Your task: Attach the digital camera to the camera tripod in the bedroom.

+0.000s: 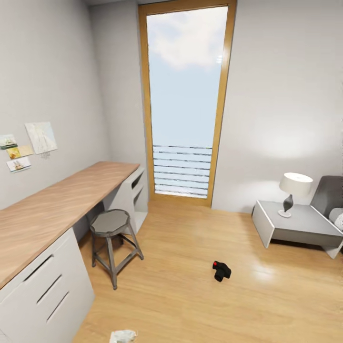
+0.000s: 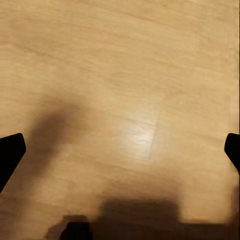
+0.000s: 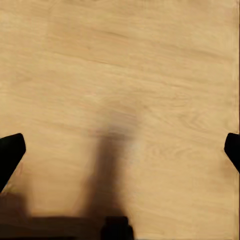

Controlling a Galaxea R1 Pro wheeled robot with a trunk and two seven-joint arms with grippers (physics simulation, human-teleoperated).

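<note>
The digital camera (image 1: 221,271) lies on the light wood floor (image 1: 190,295) of the bedroom. It is small and black, with a red button on top. Nothing is touching it.

All other places are told from the camera. The tall window (image 1: 186,102) with a wood frame is far behind it, at the back wall, and shows blue sky and a cloud. The round grey stool (image 1: 113,238) stands off to its left, partly under the long wooden desk (image 1: 52,209). The desk runs along the left wall and has white drawers (image 1: 45,290) below it. Small pictures (image 1: 24,147) hang on the wall above the desk. To the right of the camera and farther back is a low grey table (image 1: 293,224) with a white lamp (image 1: 294,190) on it. A grey chair (image 1: 329,195) sits just past that table. Nearer than the camera, at the bottom edge of the head view, a small crumpled white thing (image 1: 123,336) lies on the floor.

The left gripper (image 2: 120,152) hangs over bare floor with its jaws wide apart, holding nothing. The right gripper (image 3: 120,152) hangs over bare floor too, with its jaws wide apart and nothing between them. Dark shadows fall on the floor under both.
</note>
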